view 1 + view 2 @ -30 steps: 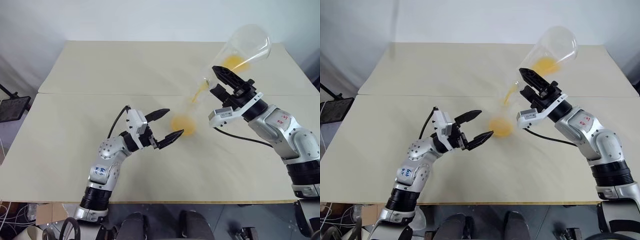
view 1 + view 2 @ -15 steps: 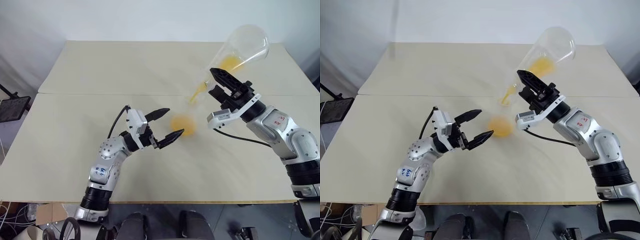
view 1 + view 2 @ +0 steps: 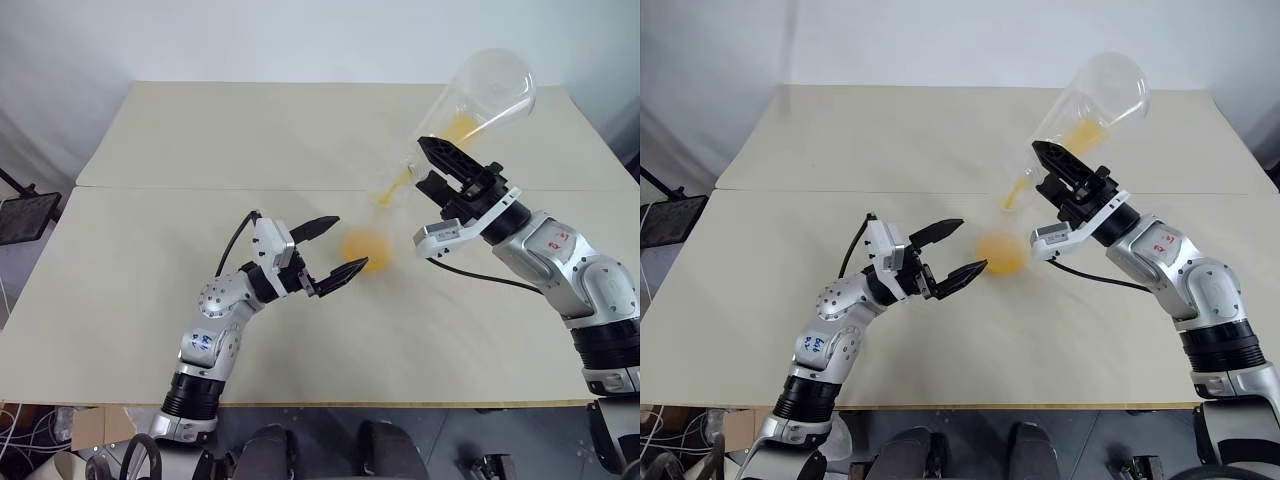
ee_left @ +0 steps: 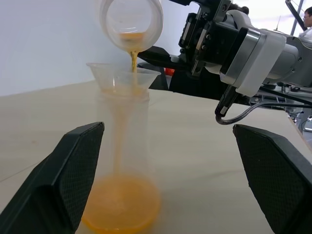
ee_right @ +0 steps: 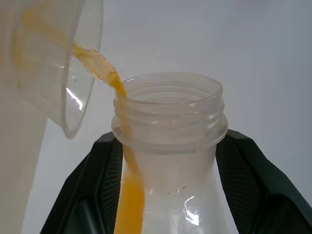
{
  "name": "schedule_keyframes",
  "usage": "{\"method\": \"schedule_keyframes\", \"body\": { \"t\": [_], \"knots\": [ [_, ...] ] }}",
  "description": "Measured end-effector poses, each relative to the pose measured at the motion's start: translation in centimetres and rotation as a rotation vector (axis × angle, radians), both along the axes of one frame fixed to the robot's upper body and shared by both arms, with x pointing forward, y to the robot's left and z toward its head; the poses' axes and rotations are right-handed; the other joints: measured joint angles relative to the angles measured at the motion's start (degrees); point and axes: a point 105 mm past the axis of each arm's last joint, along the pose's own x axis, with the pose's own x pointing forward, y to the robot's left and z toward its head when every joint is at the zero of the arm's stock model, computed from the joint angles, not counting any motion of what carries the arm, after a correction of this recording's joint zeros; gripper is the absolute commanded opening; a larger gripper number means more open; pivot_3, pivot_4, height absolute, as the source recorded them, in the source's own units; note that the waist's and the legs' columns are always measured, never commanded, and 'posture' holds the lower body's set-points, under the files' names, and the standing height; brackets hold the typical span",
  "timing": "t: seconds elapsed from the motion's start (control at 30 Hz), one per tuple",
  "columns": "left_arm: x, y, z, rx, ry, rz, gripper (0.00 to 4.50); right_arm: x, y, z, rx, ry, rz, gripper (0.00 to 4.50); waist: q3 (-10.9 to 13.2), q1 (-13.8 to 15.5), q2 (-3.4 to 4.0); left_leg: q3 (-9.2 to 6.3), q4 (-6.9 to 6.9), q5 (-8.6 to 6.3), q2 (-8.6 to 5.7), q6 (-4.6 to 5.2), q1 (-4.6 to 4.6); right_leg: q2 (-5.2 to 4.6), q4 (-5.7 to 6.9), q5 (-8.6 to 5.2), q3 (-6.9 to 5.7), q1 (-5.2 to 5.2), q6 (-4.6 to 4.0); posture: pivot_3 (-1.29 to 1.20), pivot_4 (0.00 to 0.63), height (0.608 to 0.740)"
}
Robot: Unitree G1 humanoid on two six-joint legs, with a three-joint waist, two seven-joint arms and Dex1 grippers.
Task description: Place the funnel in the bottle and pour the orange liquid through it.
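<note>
Left pincer (image 3: 347,243) stands wide open and holds nothing, operator; you see it from the head camera on the beige tabletop (image 3: 150,250), its two black fingers flanking the small translucent plastic bottle (image 3: 369,249) without touching it. From that pincer's wrist the bottle lies toward 3 o'clock. Your right pincer (image 3: 428,150) is clamped on the neck of the large clear conical flask (image 3: 490,90), which is tipped with its flat base up toward 1 o'clock and its mouth down toward 7 o'clock. The bright orange liquid (image 3: 400,185) streams from that mouth toward the bottle, and an orange patch glows in the bottle's base.

Through the left wrist camera you see the small clear plastic funnel (image 4: 122,73) seated in the bottle's neck. The flask's mouth hangs just above it, and a thin orange stream drops into the cone. Liquid pools at the bottle's bottom. Both fingers (image 4: 68,170) stand well apart from the bottle.

Through the right wrist camera, black fingers (image 5: 243,165) press the flask's threaded neck on both sides. Liquid runs over its lip into the funnel's rim beside it.
</note>
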Motion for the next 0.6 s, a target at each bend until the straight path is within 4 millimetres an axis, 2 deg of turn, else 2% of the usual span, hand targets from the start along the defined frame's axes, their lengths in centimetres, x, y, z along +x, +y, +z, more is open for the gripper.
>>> {"method": "schedule_keyframes", "body": {
  "t": [0.6],
  "knots": [
    [-0.07,0.0,0.07,-0.001,-0.009,-0.006,4.5,0.01,-0.02,0.01,-0.004,-0.009,-0.004,2.41,0.0,0.0,0.0,0.0,0.0,0.0,0.0,0.0,0.0,0.0,0.0,0.0,0.0,0.0,0.0,0.0,0.15,0.74]
  ]
}}
